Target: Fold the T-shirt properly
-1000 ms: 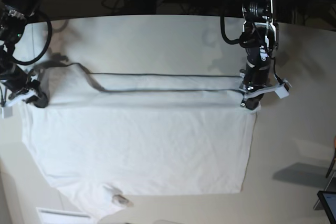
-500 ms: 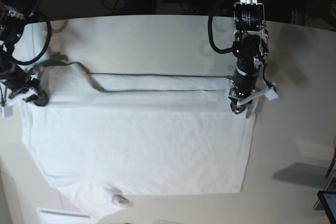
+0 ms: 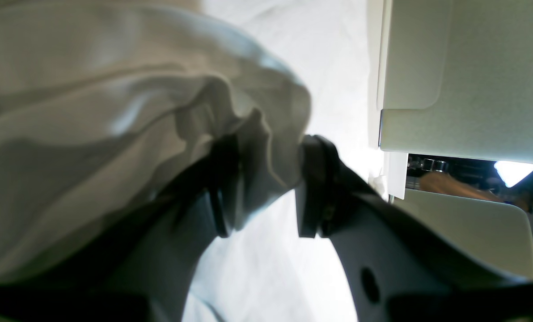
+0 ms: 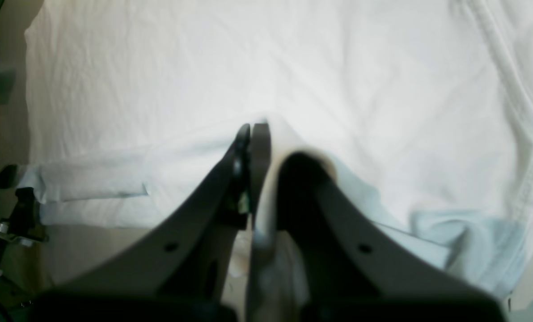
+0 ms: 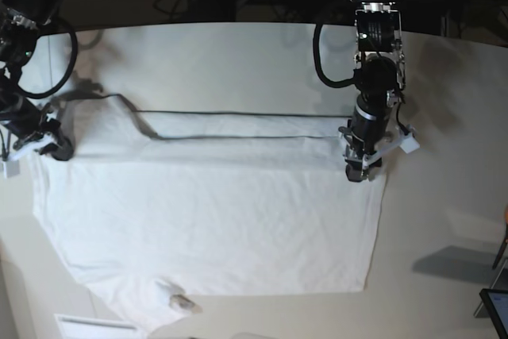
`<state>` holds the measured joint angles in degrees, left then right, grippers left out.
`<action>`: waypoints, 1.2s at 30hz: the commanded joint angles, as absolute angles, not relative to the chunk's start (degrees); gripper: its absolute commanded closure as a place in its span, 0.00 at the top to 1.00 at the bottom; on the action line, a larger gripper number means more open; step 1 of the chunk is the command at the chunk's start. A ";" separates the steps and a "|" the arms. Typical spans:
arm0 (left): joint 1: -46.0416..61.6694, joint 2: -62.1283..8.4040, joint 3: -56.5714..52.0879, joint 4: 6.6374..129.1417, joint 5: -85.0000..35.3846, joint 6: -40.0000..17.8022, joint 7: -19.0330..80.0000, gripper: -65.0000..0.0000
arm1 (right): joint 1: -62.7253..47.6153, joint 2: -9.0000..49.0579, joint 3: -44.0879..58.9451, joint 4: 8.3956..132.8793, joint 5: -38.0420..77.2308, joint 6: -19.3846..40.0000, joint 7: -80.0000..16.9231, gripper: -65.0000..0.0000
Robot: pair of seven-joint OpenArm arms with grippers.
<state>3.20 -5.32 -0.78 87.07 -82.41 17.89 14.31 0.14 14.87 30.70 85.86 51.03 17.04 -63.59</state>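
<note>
T-shirt [image 5: 214, 220] spread flat on table [image 5: 238, 53], one long edge folded over along its far side, collar tag toward the near edge

Left gripper [image 3: 262, 188]: jaws parted, a bunch of cloth between them, touching one pad, not squeezed. Right gripper [image 4: 251, 134]: jaws pressed together, pinching a cloth edge at the opposite end of the fold

Risks, judged: one end loose while the other is held, so any pull by the right arm could skew the fold line; cloth could snag on the left pad as that arm lifts and drag the corner open

Containers: none in view
</note>
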 commanded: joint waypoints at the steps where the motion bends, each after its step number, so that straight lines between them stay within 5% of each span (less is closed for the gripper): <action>1: 2.33 -5.67 -0.92 89.10 -83.38 16.92 13.85 0.33 | 1.10 16.04 30.90 86.81 52.18 17.27 -62.64 0.00; 17: -2.15 -5.67 -1.01 85.49 -85.00 16.84 13.76 0.33 | 1.10 16.04 30.81 87.08 52.18 17.27 -64.31 0.00; 23: -1.36 -4.00 -4.09 85.49 -85.00 10.95 14.02 0.33 | 1.10 17.71 27.12 87.08 52.18 17.27 -63.78 0.00; 36: -0.04 -2.33 -7.69 84.53 -85.00 9.80 14.29 0.34 | 3.47 17.89 25.45 86.64 52.18 17.19 -63.78 0.00</action>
<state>0.82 -1.83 -7.73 83.64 -84.55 11.31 14.61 2.31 16.91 25.26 85.84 50.83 16.88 -64.84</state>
